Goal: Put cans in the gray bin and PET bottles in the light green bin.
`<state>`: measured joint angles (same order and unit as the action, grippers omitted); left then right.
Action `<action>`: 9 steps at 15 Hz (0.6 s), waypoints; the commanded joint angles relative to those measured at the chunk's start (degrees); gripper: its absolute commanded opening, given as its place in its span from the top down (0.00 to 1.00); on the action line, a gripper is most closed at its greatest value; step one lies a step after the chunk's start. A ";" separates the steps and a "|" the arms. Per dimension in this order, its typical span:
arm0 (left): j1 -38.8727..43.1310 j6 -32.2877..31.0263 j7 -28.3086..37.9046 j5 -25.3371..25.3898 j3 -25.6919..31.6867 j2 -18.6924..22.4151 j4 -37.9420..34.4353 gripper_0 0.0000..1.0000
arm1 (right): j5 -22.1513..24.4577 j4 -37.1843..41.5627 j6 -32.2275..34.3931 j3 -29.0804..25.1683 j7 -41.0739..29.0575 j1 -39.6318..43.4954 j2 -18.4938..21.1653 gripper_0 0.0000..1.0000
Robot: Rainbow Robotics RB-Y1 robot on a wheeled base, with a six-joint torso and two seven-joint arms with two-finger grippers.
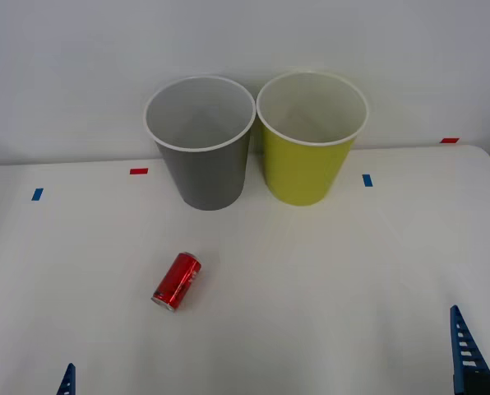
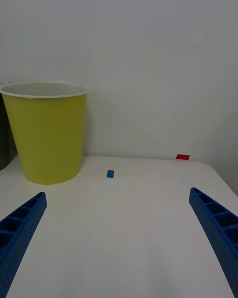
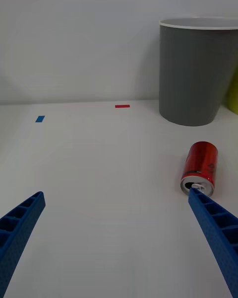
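White tabletop against a pale wall frames my workspace. Nearest me, my left gripper [image 3: 116, 238] hangs well above the table at the near-left edge, fingers spread with nothing between them; my right gripper [image 2: 116, 238] sits at the near-right corner, equally splayed and empty. Ahead of the left gripper, 1 red can [image 1: 177, 281] lies on its side on the table [image 1: 327, 280]. Farther back stand 2 bins just beside each other: the gray bin [image 1: 202, 156] left, the light green bin [image 1: 307, 152] right.
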<state>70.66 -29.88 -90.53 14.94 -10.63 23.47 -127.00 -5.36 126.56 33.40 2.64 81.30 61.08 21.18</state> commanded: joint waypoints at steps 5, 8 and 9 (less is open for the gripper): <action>0.00 0.00 0.00 0.00 0.00 0.00 0.00 0.00 | 0.00 0.00 0.00 0.00 0.00 0.00 0.00 0.00; 0.00 0.00 0.00 0.00 0.00 0.00 0.00 0.00 | 0.00 0.00 0.00 0.00 0.00 0.00 0.00 0.00; 0.00 0.00 0.00 0.00 0.00 0.00 0.00 0.00 | 0.00 0.00 0.00 0.00 0.00 0.00 0.00 0.00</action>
<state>70.66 -29.88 -90.53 14.94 -10.63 23.47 -127.00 -5.36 126.56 33.40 2.64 81.30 61.08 21.18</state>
